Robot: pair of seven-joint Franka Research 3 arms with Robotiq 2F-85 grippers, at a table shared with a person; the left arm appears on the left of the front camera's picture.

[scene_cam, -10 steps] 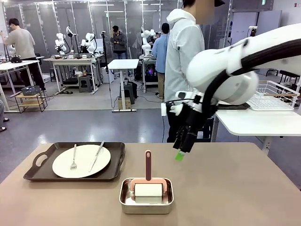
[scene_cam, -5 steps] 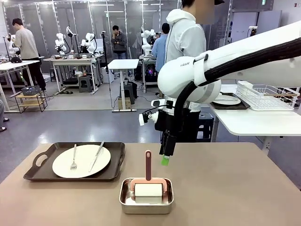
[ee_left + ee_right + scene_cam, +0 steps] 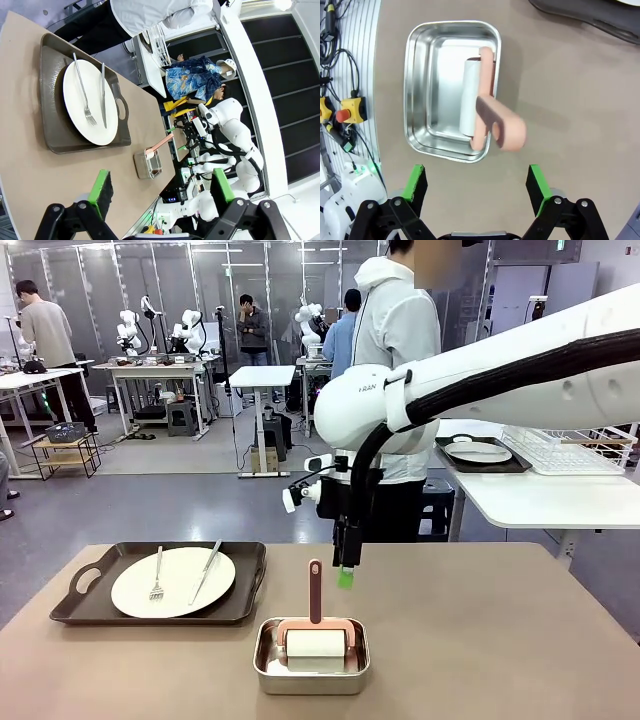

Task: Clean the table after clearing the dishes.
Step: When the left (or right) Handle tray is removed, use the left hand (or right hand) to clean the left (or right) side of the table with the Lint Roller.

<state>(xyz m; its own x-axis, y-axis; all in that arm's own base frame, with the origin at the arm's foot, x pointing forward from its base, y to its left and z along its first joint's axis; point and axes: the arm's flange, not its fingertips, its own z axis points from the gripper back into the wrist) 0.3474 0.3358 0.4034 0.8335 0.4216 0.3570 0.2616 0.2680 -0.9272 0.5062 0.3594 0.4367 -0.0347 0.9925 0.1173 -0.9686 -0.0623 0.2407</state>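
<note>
Although the tabletop (image 3: pixel 500 640) held one plate (image 3: pixel 173 582), with fork (image 3: pixel 157 575) and knife (image 3: pixel 206 572) on it, on a tray (image 3: pixel 75 610) at 9 o'clock, a second plate (image 3: pixel 478 452) sat off on a white table (image 3: pixel 540 505) at 2 o'clock, so clearing looked half done. At the near middle a tin (image 3: pixel 310 683) held the roller (image 3: pixel 314 643), its pink handle (image 3: pixel 315 590) upright. The right pincer (image 3: pixel 346 578) hung open and empty near the handle's top, at 1 o'clock from the tin. The left pincer (image 3: pixel 160 187) stood open, gripping nothing. The step looked like reaching for the roller; next called for lowering the jaws either side of the handle and closing squarely.
</note>
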